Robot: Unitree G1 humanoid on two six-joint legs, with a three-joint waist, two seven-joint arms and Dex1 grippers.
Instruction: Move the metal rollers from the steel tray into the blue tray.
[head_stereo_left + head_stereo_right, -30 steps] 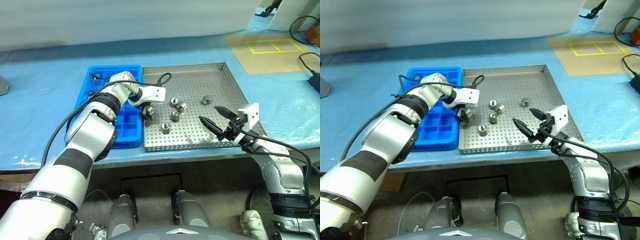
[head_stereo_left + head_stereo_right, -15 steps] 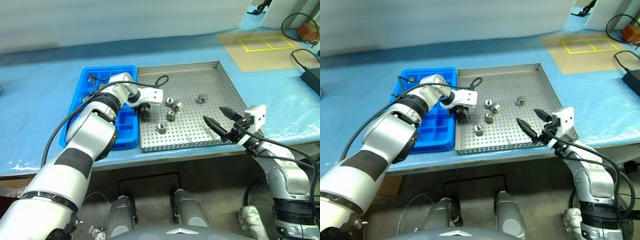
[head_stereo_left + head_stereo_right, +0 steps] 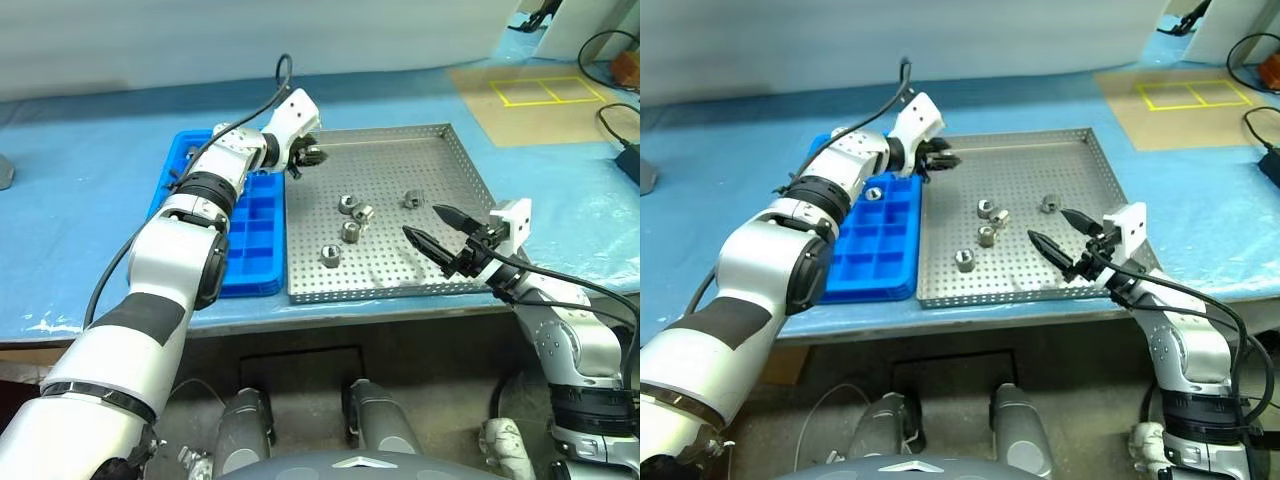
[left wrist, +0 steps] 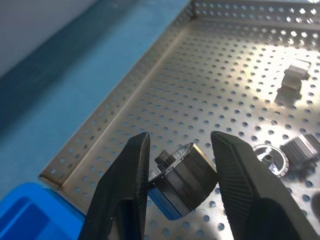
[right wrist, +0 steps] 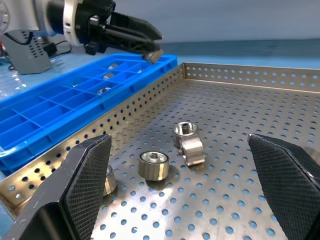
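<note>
Across the middle of the left eye view lies the steel tray (image 3: 440, 215), with the blue tray (image 3: 235, 235) touching its left rim. Five metal rollers rest on the perforated floor: a touching pair (image 3: 355, 208) near the centre, one (image 3: 352, 232) just below them, one (image 3: 330, 255) lower left, and another (image 3: 413, 199) to the right. The left gripper (image 3: 310, 155) hangs above the tray's upper left corner, its fingers closed on a roller (image 3: 314, 156). The right gripper (image 3: 437, 231) sits over the tray's lower right area, fingers spread wide and empty.

Seen from the right eye view, a roller (image 3: 873, 193) lies in a compartment in the upper part of the blue tray.

Low in the left wrist view, the two black fingers (image 4: 125, 185) pinch the held roller (image 4: 182, 177) by its sides, above the perforated floor near a corner; other rollers (image 4: 270, 159) lie at the right edge.

From the right wrist view, wide-apart fingers (image 5: 80, 175) frame the rollers (image 5: 153, 165) on the floor, and the left gripper (image 5: 147, 45) shows at upper left above the blue tray (image 5: 60, 110).
</note>
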